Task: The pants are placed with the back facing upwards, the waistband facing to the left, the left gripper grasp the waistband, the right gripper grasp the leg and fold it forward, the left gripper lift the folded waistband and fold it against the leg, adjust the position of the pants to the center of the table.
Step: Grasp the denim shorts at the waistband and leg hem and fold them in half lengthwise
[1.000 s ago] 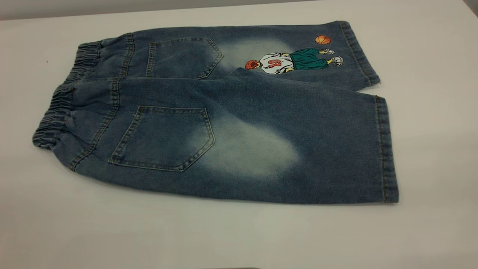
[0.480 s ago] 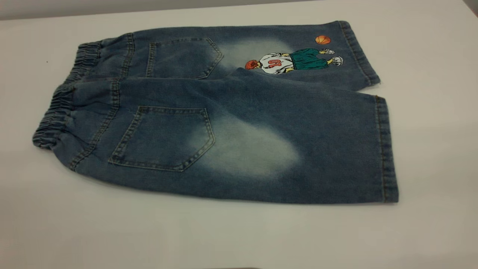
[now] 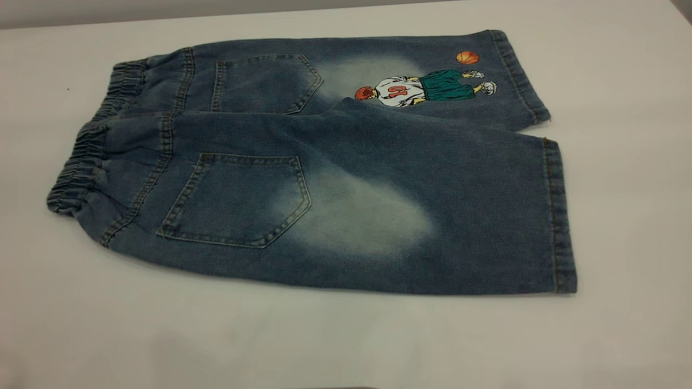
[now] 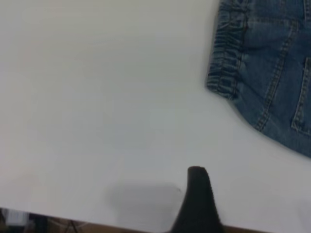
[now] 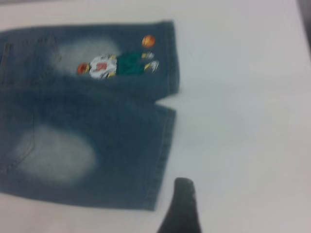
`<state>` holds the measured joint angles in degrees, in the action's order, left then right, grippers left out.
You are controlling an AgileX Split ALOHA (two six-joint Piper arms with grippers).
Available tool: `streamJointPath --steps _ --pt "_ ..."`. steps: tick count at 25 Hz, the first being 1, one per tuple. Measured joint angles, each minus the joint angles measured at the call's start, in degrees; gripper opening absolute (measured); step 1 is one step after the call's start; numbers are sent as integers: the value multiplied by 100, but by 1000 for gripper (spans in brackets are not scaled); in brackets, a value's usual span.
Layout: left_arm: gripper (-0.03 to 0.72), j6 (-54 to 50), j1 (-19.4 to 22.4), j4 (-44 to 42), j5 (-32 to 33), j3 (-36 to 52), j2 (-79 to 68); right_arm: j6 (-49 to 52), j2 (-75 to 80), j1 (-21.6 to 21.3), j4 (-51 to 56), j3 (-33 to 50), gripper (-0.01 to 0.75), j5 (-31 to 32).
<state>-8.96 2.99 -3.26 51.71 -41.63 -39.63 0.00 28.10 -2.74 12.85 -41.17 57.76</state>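
Observation:
The pants [image 3: 335,178] lie flat on the table [image 3: 346,340], back pockets up. The gathered waistband [image 3: 81,162] points left. The plain leg [image 3: 459,216] with a pale patch is nearest the camera and overlaps the leg with the basketball cartoon [image 3: 421,89]. Neither gripper shows in the exterior view. In the left wrist view a black part of the left gripper [image 4: 197,204] hangs over bare table, apart from the waistband's corner [image 4: 223,82]. In the right wrist view the right gripper [image 5: 182,208] hangs just off the plain leg's hem [image 5: 163,155], holding nothing.
White tabletop surrounds the pants on all sides, widest in front of them. The table's edge [image 4: 97,213] runs close to the left gripper in the left wrist view. A grey wall strip [image 3: 162,11] lies behind the table.

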Motion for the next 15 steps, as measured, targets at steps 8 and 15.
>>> streamJointPath --steps 8,15 --pt "512 -50 0 29 -737 -313 -2154 -279 1015 0 345 0 582 -394" --pt "512 -206 0 130 -1544 -337 -3755 -410 1061 0 437 0 582 -468"
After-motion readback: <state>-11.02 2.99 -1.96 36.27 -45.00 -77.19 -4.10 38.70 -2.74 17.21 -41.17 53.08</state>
